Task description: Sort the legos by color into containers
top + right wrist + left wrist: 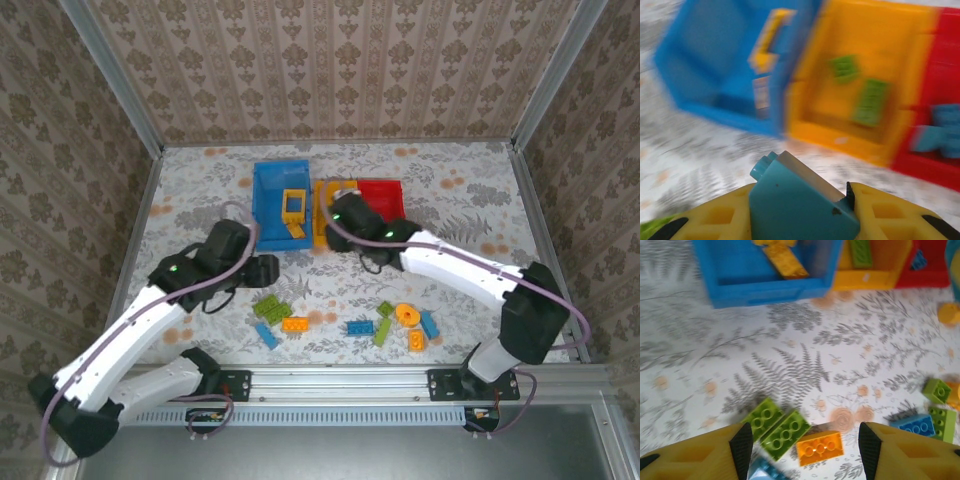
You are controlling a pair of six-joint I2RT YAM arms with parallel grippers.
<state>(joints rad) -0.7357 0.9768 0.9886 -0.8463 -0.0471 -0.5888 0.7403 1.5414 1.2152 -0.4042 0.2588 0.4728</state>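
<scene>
Sorting by colour, shown partway through. The right hand [799, 195] is clamped on a blue brick [795, 215], one finger against each side. Ahead of it the three containers stand in a row: the blue bin [705, 70] ahead and to its left, the orange-yellow bin [895, 55] straight ahead, the red bin [945, 70] ahead and to its right. Already placed are yellow pieces [767, 40] in the blue bin, two green bricks [870, 100] in the orange-yellow bin and a blue piece [940, 132] in the red bin. By that pattern the held brick probably belongs in the red bin. The left hand [806, 442] hangs above the counter [790, 340] with its fingers apart and nothing between them. Directly beneath it lies an orange brick [820, 447], with a pair of lime-green bricks [777, 426] touching each other just to its left and a blue-and-green cluster [927, 422] to its right. About ten loose legos [361, 327] in all three colours remain on the counter, so the job looks somewhat under half done.
</scene>
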